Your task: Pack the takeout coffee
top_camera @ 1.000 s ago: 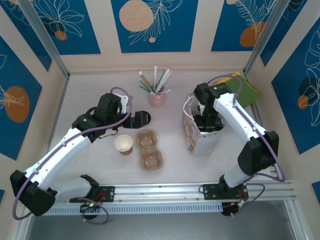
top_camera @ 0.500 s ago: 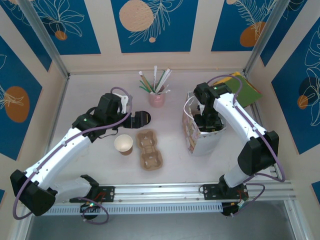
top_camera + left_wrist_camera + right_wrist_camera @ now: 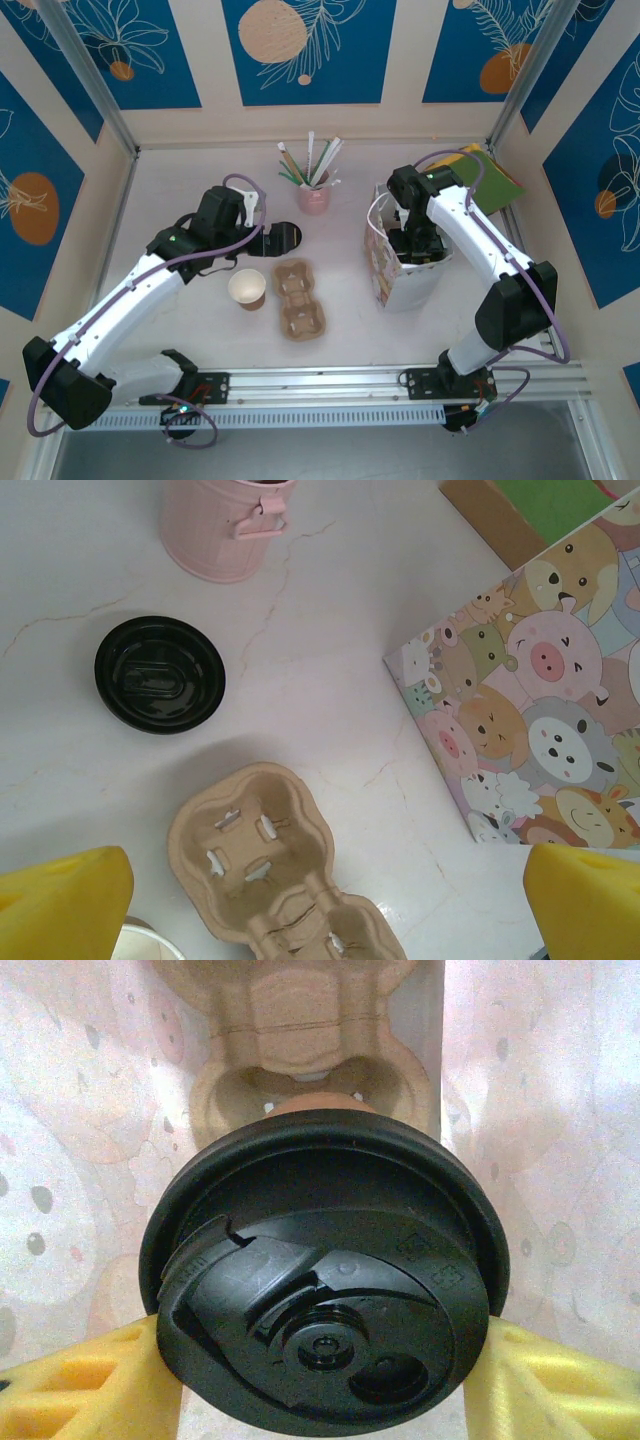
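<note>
Takeout coffee (image 3: 330,1210), inside the cartoon-print bag (image 3: 385,275) near the right edge of the table (image 3: 190,180), pinched under its black lid (image 3: 300,1300) by the right gripper (image 3: 320,1370); left gripper (image 3: 320,905) spread, empty. Probably light, crushable: grip gently beneath the rim.

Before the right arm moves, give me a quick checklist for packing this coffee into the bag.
1. The takeout coffee is capped: ok.
2. The right tool grips it from both sides: ok.
3. A carrier tray lies in the bag beneath it: ok.
4. It sits in a tray slot: cannot tell.
5. Bag upright: ok.
6. The left tool is open, clear of the bag: ok.
</note>
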